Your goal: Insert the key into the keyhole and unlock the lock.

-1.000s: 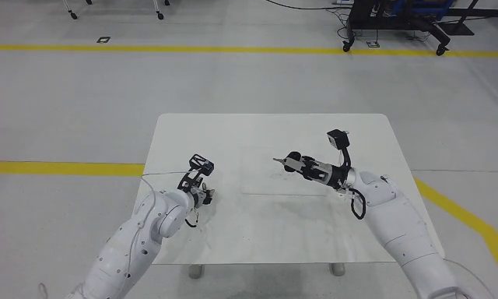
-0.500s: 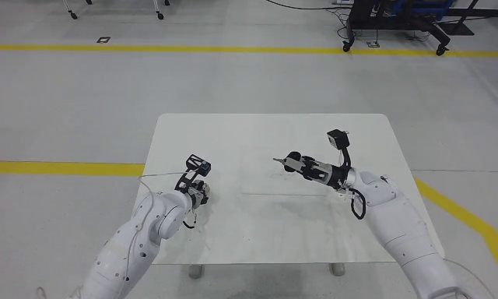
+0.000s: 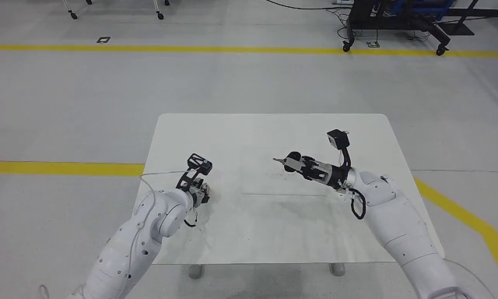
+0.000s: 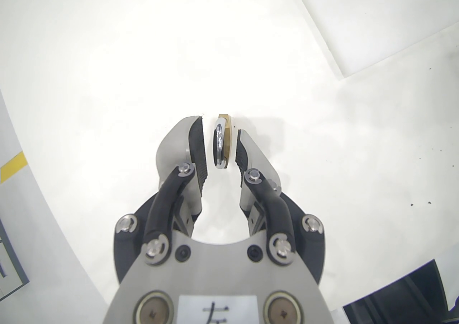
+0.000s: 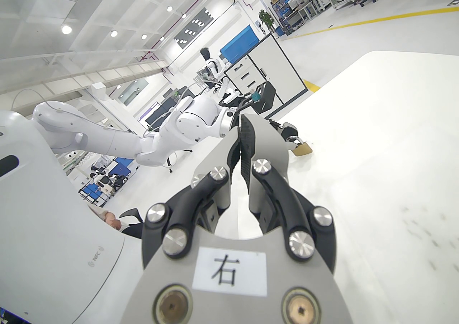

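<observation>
Top view: right hand [image 3: 282,161] grips key [image 3: 275,160]; left hand [image 4: 219,131] straddles lock [image 4: 221,144], open.

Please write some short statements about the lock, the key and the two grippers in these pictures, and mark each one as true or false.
1. The lock stands between the fingers of the left gripper. True.
2. The key sits in the keyhole. False: the right gripper holds it above the middle of the table, well apart from the lock.
3. The right gripper's fingers are spread wide. False: they are pressed together.
4. The lock has a brass body and a shiny metal shackle. True.
</observation>
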Tool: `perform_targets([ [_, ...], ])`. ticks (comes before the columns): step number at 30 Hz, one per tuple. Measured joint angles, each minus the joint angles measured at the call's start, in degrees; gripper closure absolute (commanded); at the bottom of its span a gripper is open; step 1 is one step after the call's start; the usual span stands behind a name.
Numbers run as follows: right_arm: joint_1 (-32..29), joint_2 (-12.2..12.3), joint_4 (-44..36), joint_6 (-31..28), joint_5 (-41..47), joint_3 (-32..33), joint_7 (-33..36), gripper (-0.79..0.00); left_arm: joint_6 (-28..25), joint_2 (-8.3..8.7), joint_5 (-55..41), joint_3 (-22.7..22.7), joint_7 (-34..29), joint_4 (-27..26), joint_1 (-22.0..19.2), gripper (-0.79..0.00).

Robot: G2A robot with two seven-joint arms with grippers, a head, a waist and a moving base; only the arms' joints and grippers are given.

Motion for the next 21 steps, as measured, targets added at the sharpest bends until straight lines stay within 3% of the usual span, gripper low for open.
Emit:
perform_targets([
  [2,0.0,0.0,0.0,0.0,0.0,0.0,0.0,0.0,0.01,-0.09,0.01,0.01,0.09,0.16,-0.07,-0.034],
  [6,0.0,0.0,0.0,0.0,0.0,0.0,0.0,0.0,-0.2,-0.28,-0.05,0.09,0.29,0.66,-0.31,0.0],
  [21,0.0,0.0,0.0,0.0,0.0,0.0,0.0,0.0,-1.07,-0.96,0.36,-0.03,3.56,3.83,-1.59,0.0],
])
